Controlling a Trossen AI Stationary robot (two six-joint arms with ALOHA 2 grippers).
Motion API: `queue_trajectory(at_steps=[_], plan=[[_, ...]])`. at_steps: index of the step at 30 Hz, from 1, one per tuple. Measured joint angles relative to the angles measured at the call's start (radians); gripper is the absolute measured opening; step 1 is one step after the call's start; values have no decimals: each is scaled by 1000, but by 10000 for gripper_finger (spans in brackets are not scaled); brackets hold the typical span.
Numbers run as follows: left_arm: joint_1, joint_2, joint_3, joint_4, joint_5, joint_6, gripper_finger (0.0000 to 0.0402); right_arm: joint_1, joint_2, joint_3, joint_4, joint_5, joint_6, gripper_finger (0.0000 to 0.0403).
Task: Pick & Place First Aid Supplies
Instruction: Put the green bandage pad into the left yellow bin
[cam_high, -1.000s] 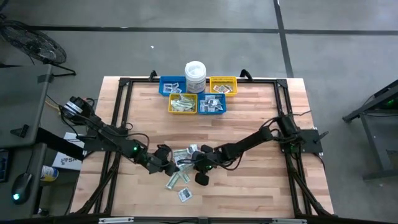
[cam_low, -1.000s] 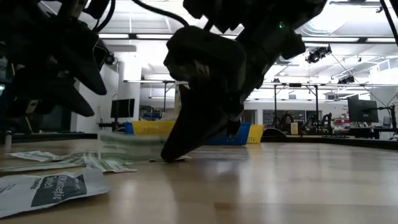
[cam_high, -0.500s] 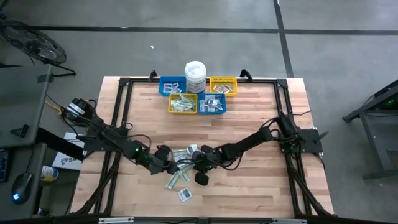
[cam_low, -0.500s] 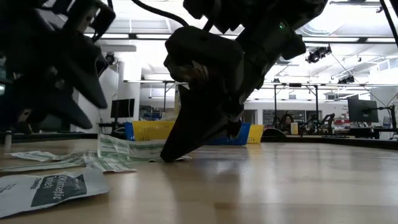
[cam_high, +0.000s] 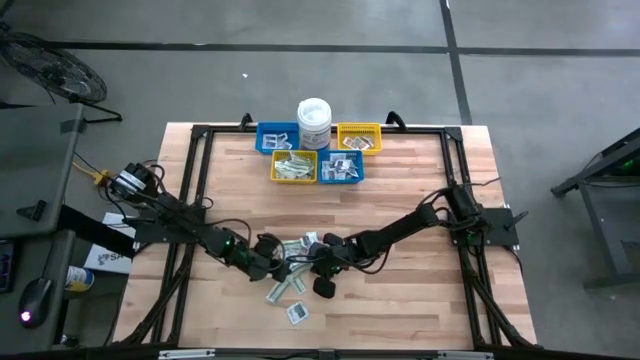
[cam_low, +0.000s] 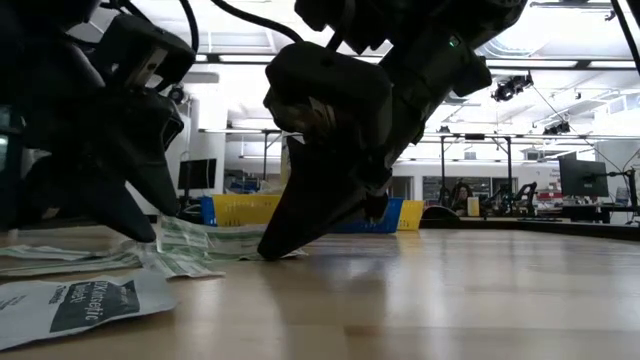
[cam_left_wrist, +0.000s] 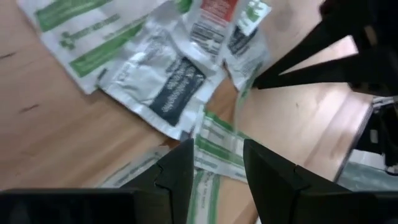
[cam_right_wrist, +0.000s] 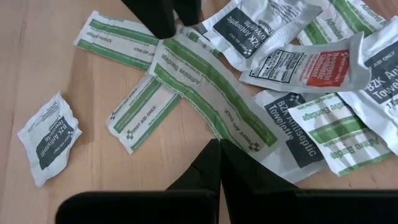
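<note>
High view: pile of small flat paper first aid packets (cam_high: 293, 258) mid-front on wooden table (cam_high: 400, 200); left hand (cam_high: 268, 265) and right hand (cam_high: 322, 262) flank pile.

Right wrist view shows print most clearly: long green-and-white bandage strip (cam_right_wrist: 211, 93), white square towelette packet (cam_right_wrist: 48, 137) apart from pile.

Left hand fingers parted over strip (cam_left_wrist: 217, 146), grasping nothing visible. Right hand clenched, tips touching table.

Versus a second ago: left hand lower, closer to pile; right unchanged.

Table's front right part bare.
</note>
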Motion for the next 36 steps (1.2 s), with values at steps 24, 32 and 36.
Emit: queue_trajectory(at_steps=[24, 32, 36], plan=[[0, 1, 0, 59, 6, 53, 140, 0, 1, 0, 0, 2, 1, 0], [0, 18, 0, 79, 2, 53, 140, 0, 1, 0, 2, 3, 1, 0], [0, 20, 1, 105, 21, 53, 140, -2, 1, 0, 3, 3, 0, 0]])
